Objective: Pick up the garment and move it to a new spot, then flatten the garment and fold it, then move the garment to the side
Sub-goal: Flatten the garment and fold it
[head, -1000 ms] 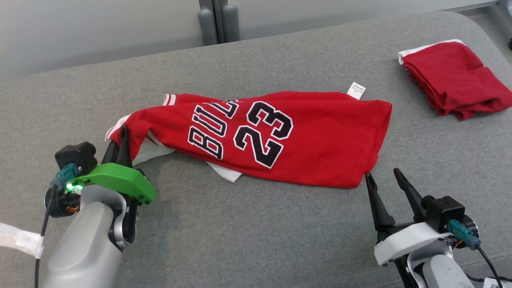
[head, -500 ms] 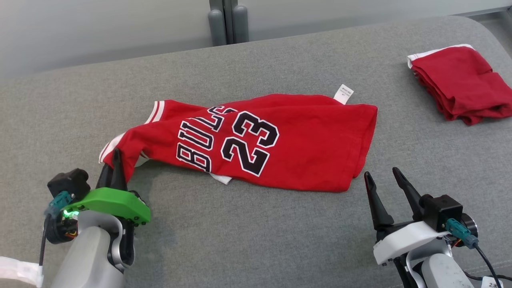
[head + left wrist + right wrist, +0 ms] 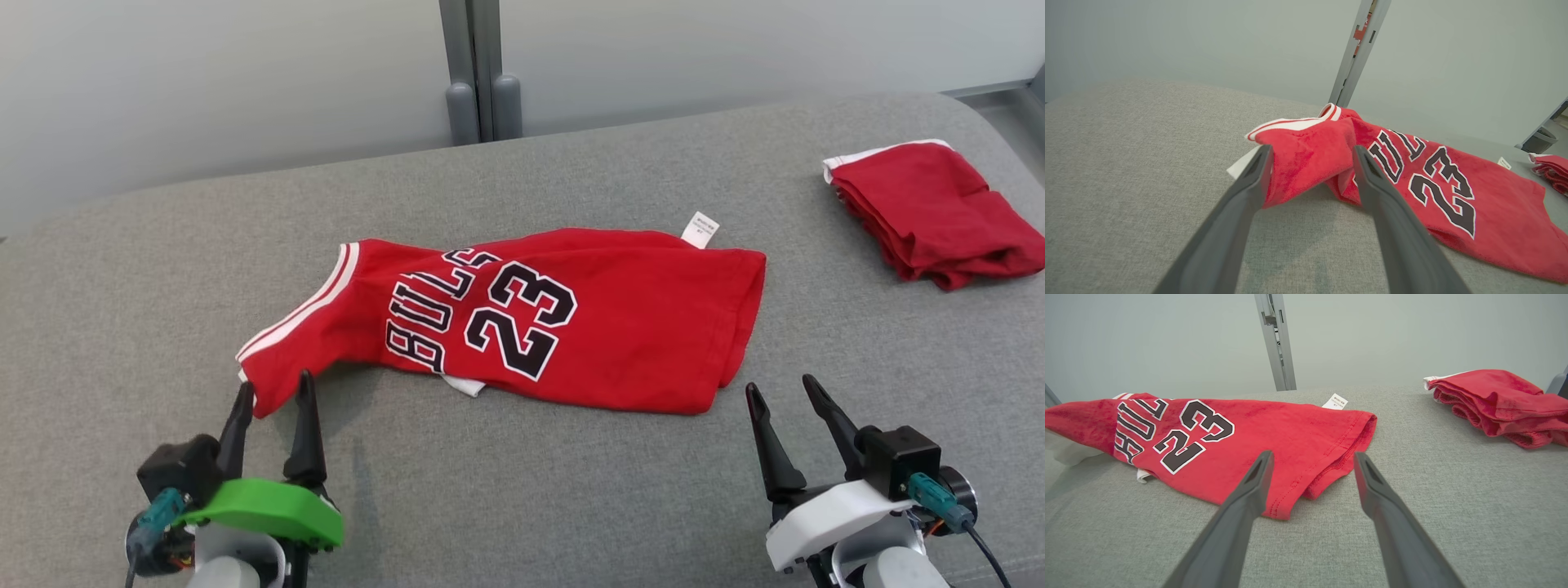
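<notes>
Two red clothes are seen on the grey cushion [image 3: 571, 506]. One is the garment [image 3: 620, 335], a red shirt with "BULLS" and "23" printed on it in black and white. It is laid out in the middle of the cushion, a bit crumpled, with its long side along the front edge. One small white tag [image 3: 700, 229] is seen sticking out at its far edge. White stripes are seen on its left end. The other is a folded red pile [image 3: 931, 208]. It is laid near the far right corner of the cushion, well apart from the shirt.

Two claws are seen near the front edge, each with two dark fingers. The left claw [image 3: 275, 382] is held wide open, and nothing is gripped by it. The left corner of the shirt is found between its two fingertips. The right claw [image 3: 779, 384] is held wide open too, and nothing is held in it. It is pointed up just beside the right end of the shirt.
</notes>
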Tool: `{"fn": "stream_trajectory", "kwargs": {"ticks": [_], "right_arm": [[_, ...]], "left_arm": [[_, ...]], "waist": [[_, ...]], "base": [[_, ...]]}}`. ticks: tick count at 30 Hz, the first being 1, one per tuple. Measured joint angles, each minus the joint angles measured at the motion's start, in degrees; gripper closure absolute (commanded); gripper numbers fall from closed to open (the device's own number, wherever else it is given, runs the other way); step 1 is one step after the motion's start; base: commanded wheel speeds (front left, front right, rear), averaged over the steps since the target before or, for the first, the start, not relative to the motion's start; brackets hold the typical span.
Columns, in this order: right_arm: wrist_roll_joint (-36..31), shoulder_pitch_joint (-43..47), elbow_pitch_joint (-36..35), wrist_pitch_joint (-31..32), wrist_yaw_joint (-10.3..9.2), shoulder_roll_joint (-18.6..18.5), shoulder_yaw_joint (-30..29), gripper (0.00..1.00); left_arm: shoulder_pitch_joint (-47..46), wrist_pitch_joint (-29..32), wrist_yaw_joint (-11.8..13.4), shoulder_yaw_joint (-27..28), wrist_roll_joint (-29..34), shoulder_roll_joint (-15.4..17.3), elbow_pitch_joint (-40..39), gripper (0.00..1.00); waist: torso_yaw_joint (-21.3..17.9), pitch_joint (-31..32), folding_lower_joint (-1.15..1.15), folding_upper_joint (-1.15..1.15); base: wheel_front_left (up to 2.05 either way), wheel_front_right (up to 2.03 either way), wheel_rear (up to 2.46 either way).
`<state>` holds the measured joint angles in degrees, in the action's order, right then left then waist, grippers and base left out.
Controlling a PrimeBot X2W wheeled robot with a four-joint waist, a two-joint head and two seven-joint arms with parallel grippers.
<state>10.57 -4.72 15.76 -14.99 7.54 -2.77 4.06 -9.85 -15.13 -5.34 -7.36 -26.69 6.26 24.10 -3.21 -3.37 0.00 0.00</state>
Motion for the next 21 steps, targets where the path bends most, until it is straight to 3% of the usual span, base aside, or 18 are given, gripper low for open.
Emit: {"fn": "stream_trajectory", "kwargs": {"ticks": [10,21], "right_arm": [[-0.09,1.51,0.20,0.00,0.00,-0.01,-0.65,0.00],[-1.67,1.42,0.51,0.00,0.00,-0.01,-1.34,0.00]], "left_arm": [[9.33,0.00,-0.71,0.75,3.79,-2.99,-6.66,0.00],[10.13,0.00,-0.82,-2.16,4.63,-3.34,-9.31,0.00]], "waist": [[1.31,3.02,0.00,0.00],[2.14,2.48,0.00,0.00]], "base": [[0.00,0.00,0.00],[0.00,0.00,0.00]]}}
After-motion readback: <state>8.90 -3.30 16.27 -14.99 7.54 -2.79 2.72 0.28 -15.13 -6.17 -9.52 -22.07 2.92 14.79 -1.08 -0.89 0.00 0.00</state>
